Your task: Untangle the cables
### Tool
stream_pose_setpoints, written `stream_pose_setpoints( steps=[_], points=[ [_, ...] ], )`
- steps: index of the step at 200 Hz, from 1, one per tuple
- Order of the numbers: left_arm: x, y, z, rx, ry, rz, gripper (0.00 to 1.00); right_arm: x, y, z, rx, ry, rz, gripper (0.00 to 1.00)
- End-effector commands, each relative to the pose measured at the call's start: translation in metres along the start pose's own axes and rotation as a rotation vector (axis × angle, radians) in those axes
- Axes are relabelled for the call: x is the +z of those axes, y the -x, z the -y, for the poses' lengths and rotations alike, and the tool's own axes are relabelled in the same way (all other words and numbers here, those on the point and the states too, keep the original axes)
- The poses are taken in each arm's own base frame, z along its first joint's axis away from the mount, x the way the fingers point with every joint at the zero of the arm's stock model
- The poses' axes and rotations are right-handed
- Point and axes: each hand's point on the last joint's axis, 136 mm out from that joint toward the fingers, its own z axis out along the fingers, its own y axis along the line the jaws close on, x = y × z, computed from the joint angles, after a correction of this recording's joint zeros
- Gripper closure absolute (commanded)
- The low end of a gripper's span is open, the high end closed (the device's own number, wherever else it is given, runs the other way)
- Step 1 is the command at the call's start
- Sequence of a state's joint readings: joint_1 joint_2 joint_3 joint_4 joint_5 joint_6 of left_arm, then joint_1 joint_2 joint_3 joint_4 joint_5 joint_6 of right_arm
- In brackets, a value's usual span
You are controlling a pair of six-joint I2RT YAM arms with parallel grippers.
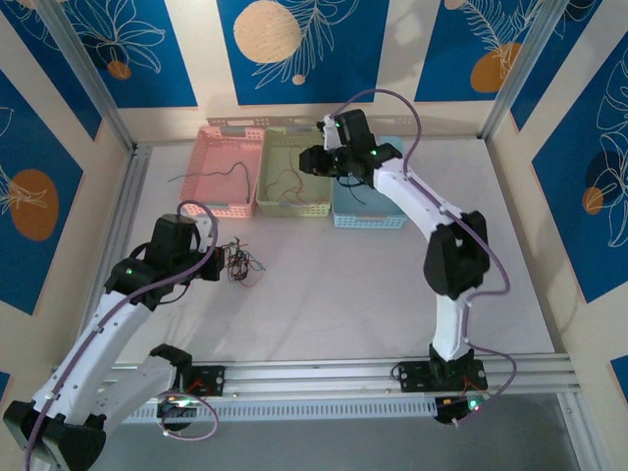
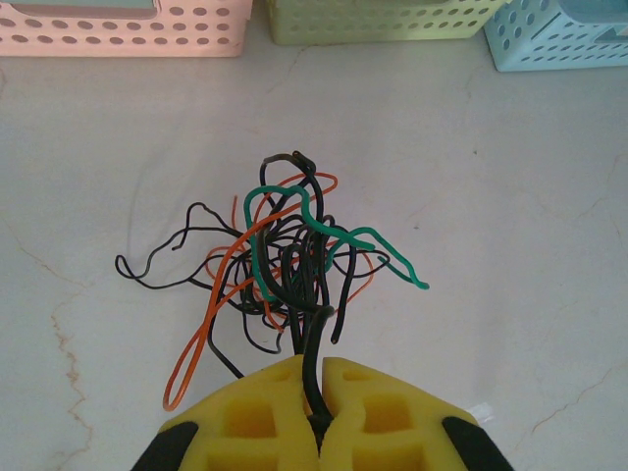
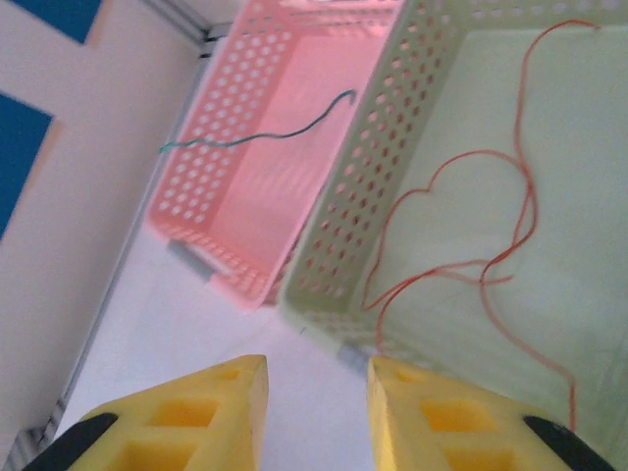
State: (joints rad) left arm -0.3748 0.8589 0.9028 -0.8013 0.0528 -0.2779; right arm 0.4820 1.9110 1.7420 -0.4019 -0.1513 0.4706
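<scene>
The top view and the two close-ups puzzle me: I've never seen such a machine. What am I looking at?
The top view looks down on a table with two white robot arms, the left arm and the right arm. Each ends in a yellow pincer with a small camera beside it; those cameras give the close-ups. The left pincer is shut on a black strand of a tangle of thin wires hanging above the table. The right pincer is open, holding nothing, above three baskets. The pink basket holds a dark wire, the green basket an orange wire; a blue basket stands beside them.
</scene>
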Motion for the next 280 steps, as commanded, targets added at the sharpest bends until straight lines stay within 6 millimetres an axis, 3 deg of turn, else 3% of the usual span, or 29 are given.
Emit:
stream_pose_setpoints(
  steps=[1, 24, 46, 75, 115, 155, 232, 252, 280],
  points=[
    [0.000, -0.002, 0.001, 0.008, -0.016, -0.002, 1.00, -0.013, -0.029, -0.020, -0.057, 0.065, -0.009, 0.68],
    [-0.002, 0.000, 0.010, 0.015, -0.065, 0.007, 1.00, -0.036, -0.080, -0.043, -0.175, 0.085, -0.021, 0.67],
    [-0.010, 0.004, 0.034, 0.032, -0.207, 0.043, 1.00, -0.056, -0.130, -0.056, -0.239, 0.133, -0.030, 0.61],
    [-0.017, 0.005, 0.069, 0.034, -0.418, 0.041, 1.00, -0.071, -0.184, -0.058, -0.273, 0.199, -0.069, 0.55],
    [-0.006, 0.003, 0.064, -0.036, -0.390, 0.005, 1.00, -0.069, -0.243, -0.064, -0.336, 0.274, -0.181, 0.51],
    [0.003, -0.001, 0.062, -0.062, -0.382, -0.026, 1.00, -0.062, -0.248, -0.075, -0.398, 0.298, -0.181, 0.48],
    [0.007, -0.004, 0.057, -0.065, -0.355, -0.043, 1.00, -0.027, -0.247, -0.092, -0.472, 0.282, -0.265, 0.48],
    [0.007, -0.004, 0.057, -0.064, -0.352, -0.044, 1.00, -0.022, -0.252, -0.093, -0.481, 0.279, -0.286, 0.52],
    [0.005, -0.003, 0.055, -0.061, -0.341, -0.035, 1.00, -0.013, -0.258, -0.080, -0.459, 0.226, -0.312, 0.62]
  ],
)
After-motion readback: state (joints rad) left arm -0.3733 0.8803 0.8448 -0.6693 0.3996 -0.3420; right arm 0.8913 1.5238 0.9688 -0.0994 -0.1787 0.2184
